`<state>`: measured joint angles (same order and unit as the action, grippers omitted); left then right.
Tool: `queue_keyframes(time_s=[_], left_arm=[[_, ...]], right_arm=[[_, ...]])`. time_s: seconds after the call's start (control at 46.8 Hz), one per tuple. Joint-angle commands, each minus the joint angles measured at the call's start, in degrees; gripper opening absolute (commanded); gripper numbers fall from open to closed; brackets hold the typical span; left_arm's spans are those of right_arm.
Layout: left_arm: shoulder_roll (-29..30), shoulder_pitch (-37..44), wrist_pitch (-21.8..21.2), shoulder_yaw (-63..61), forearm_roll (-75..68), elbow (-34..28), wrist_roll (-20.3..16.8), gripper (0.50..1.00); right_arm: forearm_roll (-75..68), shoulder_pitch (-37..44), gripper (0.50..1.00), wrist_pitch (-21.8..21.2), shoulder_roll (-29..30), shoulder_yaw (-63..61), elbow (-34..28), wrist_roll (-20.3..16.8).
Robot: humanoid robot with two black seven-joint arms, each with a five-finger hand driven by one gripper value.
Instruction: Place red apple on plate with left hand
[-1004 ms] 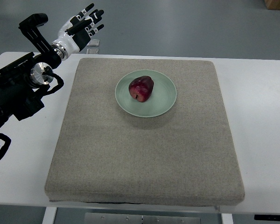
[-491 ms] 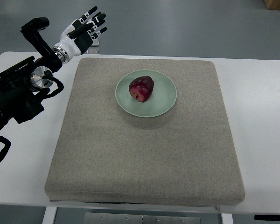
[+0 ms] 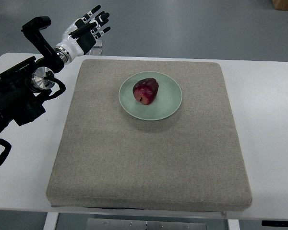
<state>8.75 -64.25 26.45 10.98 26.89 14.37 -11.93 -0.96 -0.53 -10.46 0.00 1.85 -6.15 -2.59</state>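
Observation:
A dark red apple (image 3: 145, 90) rests on the pale green plate (image 3: 170, 103), slightly left of the plate's middle. The plate sits on the far half of a grey felt mat (image 3: 149, 158). My left hand (image 3: 88, 28) is raised beyond the mat's far left corner, well away from the apple, fingers spread and holding nothing. Its black arm (image 3: 19, 93) comes in along the left edge. No right arm shows.
The mat covers most of a white table (image 3: 269, 120), with bare white strips on the left and right. Grey floor lies beyond the far edge. A brown box corner (image 3: 284, 4) shows at the top right.
The left hand has stayed in about the same place, fingers still spread. The apple and plate have not moved.

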Motion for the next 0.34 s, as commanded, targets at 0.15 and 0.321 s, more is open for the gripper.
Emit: queue_keyframes(time_s=[0.15, 0.321], left_arm=[[-0.05, 0.09, -0.53, 0.09, 0.00, -0.13, -0.47, 0.992], [-0.05, 0.18, -0.61, 0.09, 0.00, -0.13, -0.47, 0.992]], right_arm=[[-0.01, 0.00, 0.932, -1.05, 0.00, -0.09, -1.40, 0.04], [0.17, -0.53, 0.932, -0.70, 0.00, 0.35, -5.10, -0.05]])
